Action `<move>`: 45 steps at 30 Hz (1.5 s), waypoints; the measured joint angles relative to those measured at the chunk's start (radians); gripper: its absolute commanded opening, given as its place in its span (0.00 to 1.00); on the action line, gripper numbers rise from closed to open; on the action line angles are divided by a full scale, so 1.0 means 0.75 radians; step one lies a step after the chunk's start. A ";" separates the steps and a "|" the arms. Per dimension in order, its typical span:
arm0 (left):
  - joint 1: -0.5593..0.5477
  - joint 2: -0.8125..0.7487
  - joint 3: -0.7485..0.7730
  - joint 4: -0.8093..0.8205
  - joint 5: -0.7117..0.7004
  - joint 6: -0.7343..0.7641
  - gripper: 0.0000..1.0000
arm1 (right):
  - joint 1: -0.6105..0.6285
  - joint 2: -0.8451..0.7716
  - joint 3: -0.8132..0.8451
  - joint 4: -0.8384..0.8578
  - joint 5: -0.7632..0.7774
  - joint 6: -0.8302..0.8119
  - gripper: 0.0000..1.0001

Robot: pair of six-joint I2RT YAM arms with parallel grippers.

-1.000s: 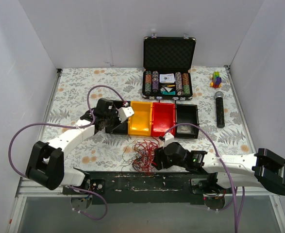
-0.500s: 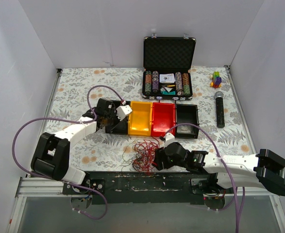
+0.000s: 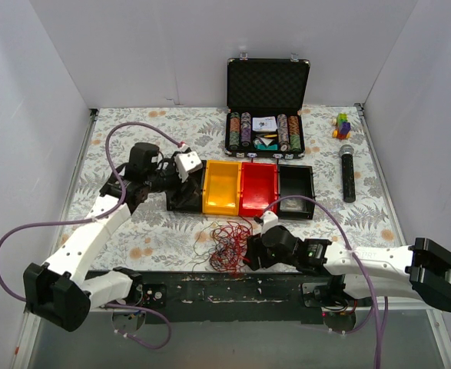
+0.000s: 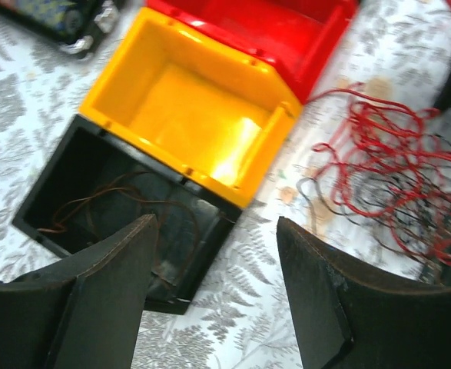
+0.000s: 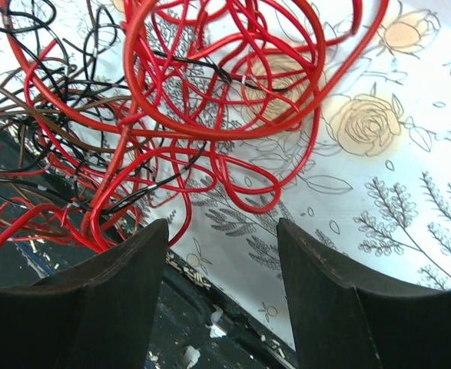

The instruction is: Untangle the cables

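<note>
Cables [image 3: 225, 244] lie in a loose red-and-dark nest at the near edge of the table [image 3: 125, 138].
The right gripper [image 3: 250, 254] sits at the nest's right side with its jaws apart and empty. The left gripper [image 4: 213, 231] hangs above the black bin [image 4: 71, 165], also spread and empty, next to the yellow bin [image 4: 187, 100].

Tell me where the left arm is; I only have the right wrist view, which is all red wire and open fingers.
Observer: The left gripper hangs open, pointed at the black bin at the row's left end, apart from the cables.
Operator: Anything in that bin?
Observer: One thin brown strand lies loose on its floor.
Operator: And the bin next to it?
Observer: The yellow bin is empty.
</note>
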 measured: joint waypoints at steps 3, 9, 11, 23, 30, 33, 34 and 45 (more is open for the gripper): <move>-0.010 -0.052 -0.025 -0.077 0.095 0.030 0.67 | 0.000 -0.043 -0.008 -0.052 0.006 0.004 0.67; -0.188 -0.135 -0.188 -0.199 0.145 0.103 0.70 | 0.000 -0.163 -0.033 -0.180 0.025 0.025 0.67; -0.255 -0.121 -0.211 -0.226 0.160 0.115 0.72 | 0.000 -0.199 -0.033 -0.241 0.036 0.031 0.67; -0.410 0.073 -0.391 -0.236 0.215 0.190 0.74 | 0.001 -0.335 0.050 -0.532 0.139 0.026 0.68; -0.411 0.106 -0.445 -0.190 0.211 0.198 0.58 | 0.001 -0.290 0.175 -0.552 0.177 -0.019 0.68; -0.411 0.120 -0.456 -0.135 0.209 0.184 0.41 | 0.001 -0.254 0.195 -0.553 0.182 -0.035 0.68; -0.411 0.125 -0.464 -0.111 0.205 0.178 0.36 | 0.001 -0.249 0.195 -0.552 0.184 -0.037 0.68; -0.411 0.129 -0.498 -0.038 0.120 0.126 0.00 | 0.001 -0.257 0.267 -0.540 0.210 -0.073 0.68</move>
